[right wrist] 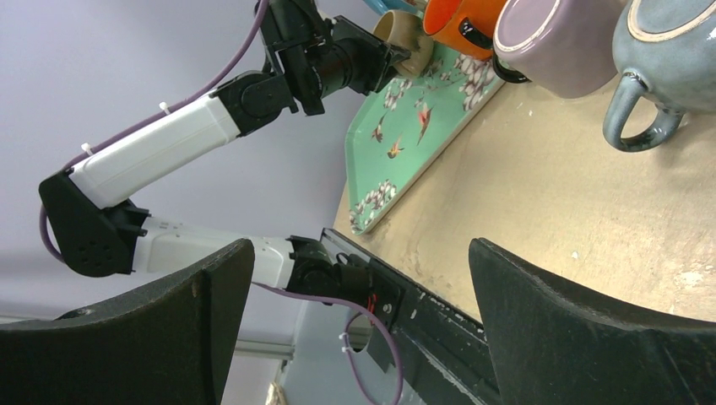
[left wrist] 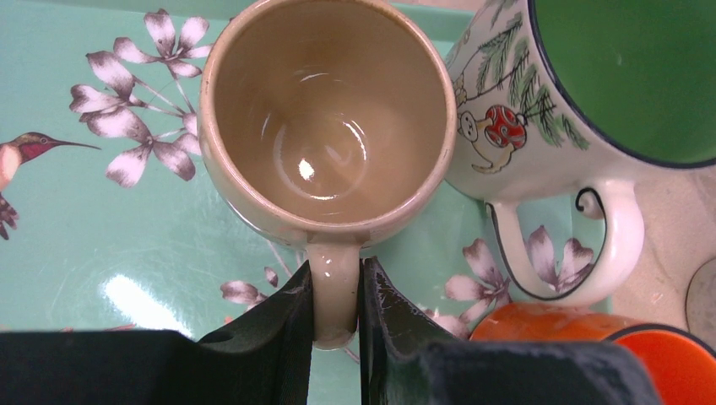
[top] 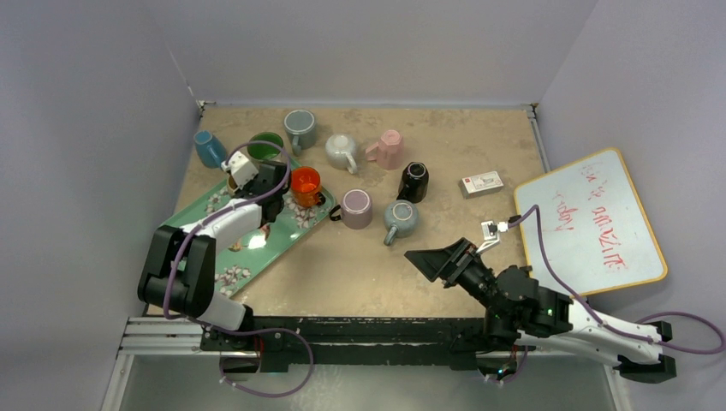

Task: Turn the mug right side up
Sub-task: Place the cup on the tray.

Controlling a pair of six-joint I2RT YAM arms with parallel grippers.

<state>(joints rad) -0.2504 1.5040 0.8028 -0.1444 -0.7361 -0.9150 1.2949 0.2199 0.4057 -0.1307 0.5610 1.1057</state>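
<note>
Indoors, lilac walls (top: 86, 103) enclose tan tabletop (top: 368, 257); mug (left wrist: 325, 118) upright on tray (left wrist: 84, 253).

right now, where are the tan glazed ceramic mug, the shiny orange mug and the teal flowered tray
tan glazed ceramic mug (left wrist: 325, 156): left wrist view, on its inner bottom.
shiny orange mug (top: 305, 181): top external view, on its top.
teal flowered tray (left wrist: 76, 245): left wrist view, on a bare patch of its floor.

Ten mugs (top: 387, 148); one tray (top: 287, 229); one whiteboard (top: 591, 223); one small box (top: 480, 183).
</note>
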